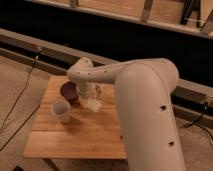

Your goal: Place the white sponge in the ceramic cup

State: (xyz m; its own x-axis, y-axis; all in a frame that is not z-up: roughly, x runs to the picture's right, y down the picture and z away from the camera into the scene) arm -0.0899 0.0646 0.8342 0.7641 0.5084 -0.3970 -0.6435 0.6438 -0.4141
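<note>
The wooden table (80,140) carries a maroon bowl (68,91) just beside the gripper (91,100), on the camera's left, and a cup (61,111) nearer the camera from the bowl. The sponge (93,105) is held in the gripper, raised off the wood.

Maroon bowl (68,91) just beside pincer (90,101)
</note>
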